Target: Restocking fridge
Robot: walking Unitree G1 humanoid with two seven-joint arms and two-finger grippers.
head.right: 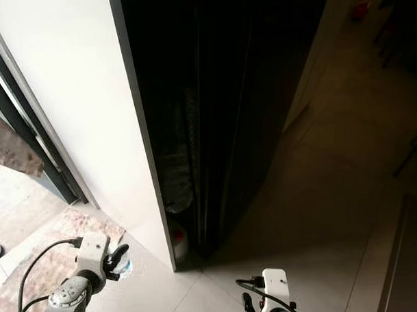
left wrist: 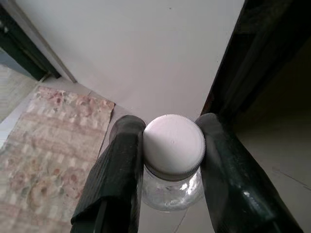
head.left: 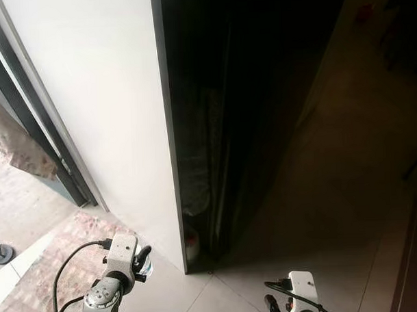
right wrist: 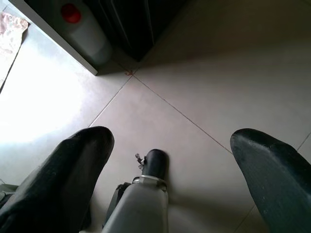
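Left gripper (left wrist: pixel 172 155) pinches a clear white-capped bottle (left wrist: pixel 173 145), right gripper (right wrist: pixel 170 155) spread empty; dark fridge (head.left: pixel 262 113) at 12 o'clock, nothing stocked yet.

Clear bottle (left wrist: pixel 173 167) with white ribbed screw cap (left wrist: pixel 173 144), cap on, seen from above, clamped at the cap between the two black fingers (left wrist: pixel 119 170) of the left gripper (left wrist: pixel 171 145). It sits low over the pale floor tiles, just beside the fridge's (head.left: pixel 125 118) white side panel, near its dark front edge. Contents cannot be made out.
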